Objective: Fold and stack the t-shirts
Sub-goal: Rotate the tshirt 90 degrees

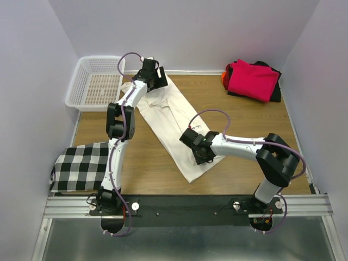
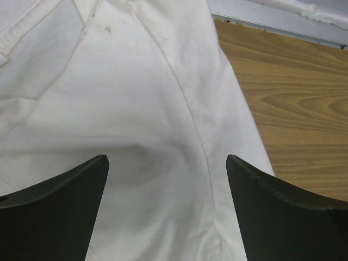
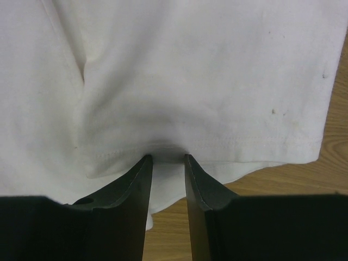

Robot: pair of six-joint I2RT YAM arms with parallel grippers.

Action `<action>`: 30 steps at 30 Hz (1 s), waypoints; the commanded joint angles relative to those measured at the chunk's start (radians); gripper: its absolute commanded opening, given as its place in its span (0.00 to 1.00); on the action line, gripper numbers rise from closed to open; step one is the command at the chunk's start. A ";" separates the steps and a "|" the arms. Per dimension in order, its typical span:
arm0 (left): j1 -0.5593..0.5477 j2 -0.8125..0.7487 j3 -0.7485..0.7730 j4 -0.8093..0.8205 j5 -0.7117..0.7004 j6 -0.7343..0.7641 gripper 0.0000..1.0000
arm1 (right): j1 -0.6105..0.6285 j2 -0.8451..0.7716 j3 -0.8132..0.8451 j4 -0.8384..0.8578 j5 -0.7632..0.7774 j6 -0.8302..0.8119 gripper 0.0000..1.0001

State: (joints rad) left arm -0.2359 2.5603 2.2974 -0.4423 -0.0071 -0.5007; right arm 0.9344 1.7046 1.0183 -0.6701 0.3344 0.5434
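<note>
Cream t-shirt (image 1: 174, 122) is lying diagonally on the tabletop (image 1: 261, 130), long axis far-left to near-centre. I'm hovering my left hand (image 1: 155, 78), spread wide, over the collar end. My right hand (image 1: 203, 155) is sitting at the hem, fingers nearly together, cloth puckering, can't tell if clamped. Only the wrist view is showing that pucker.

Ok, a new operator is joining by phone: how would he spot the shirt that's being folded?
On the wooden table, look at the middle, between the white basket at far left and the folded red-topped pile at far right. The cream t-shirt lies there diagonally, the only pale, stretched-out garment.
</note>
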 commanded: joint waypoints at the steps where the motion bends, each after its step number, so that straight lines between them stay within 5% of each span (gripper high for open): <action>1: -0.005 -0.127 0.004 0.077 0.035 0.045 0.99 | 0.004 0.072 -0.079 0.099 -0.093 0.019 0.38; 14: -0.008 -0.170 -0.019 -0.035 -0.068 0.031 0.99 | 0.052 -0.137 -0.231 0.101 -0.316 0.116 0.38; 22: -0.028 -0.166 -0.059 -0.167 -0.174 -0.013 0.98 | 0.214 -0.056 -0.144 0.089 -0.328 0.164 0.39; 30: -0.051 -0.147 -0.059 -0.246 -0.217 -0.021 0.99 | 0.248 0.064 0.008 0.084 -0.391 0.038 0.39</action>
State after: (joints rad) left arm -0.2714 2.4138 2.2295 -0.6235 -0.1619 -0.5072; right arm 1.1599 1.6642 0.9615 -0.5503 0.0181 0.6445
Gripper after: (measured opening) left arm 0.985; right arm 0.387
